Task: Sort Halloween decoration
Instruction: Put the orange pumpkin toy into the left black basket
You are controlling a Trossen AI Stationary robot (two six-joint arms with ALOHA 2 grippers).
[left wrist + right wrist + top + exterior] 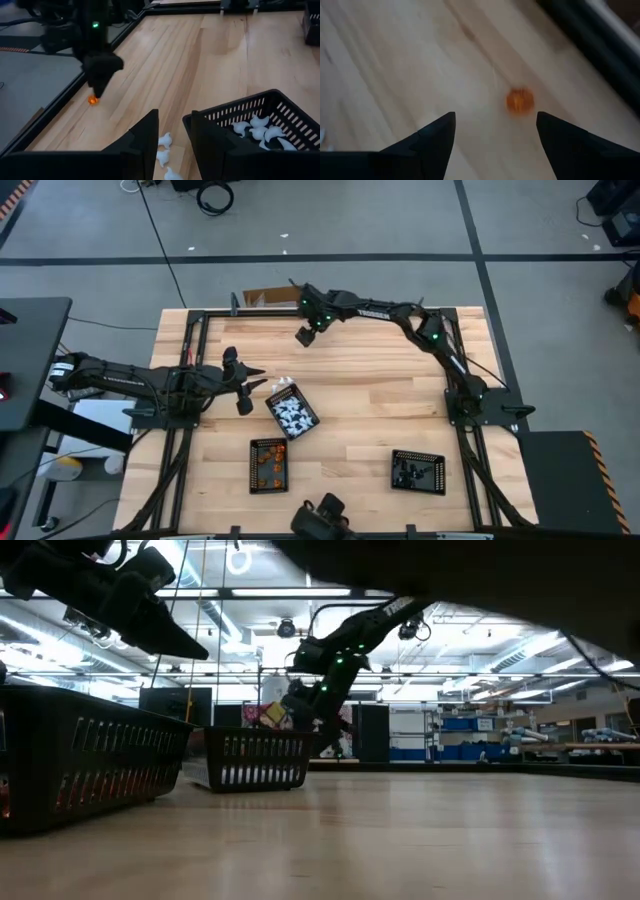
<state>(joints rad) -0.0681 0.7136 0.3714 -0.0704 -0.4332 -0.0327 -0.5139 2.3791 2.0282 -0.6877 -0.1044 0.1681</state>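
While the pale wooden surface (360,410) carries three black slotted plastic trays, one (292,412) holding white ghost pieces (260,131), the right pincer (495,131) hovers spread apart over a small orange pumpkin piece (520,100) near the far edge. Left pincer (174,136) near the ghost tray, fingers parted, empty.

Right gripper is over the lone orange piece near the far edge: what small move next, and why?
Probably lower the right gripper straight down and close. Its fingers stand open, and the orange piece lies loose on the table just ahead of them, not yet between them.
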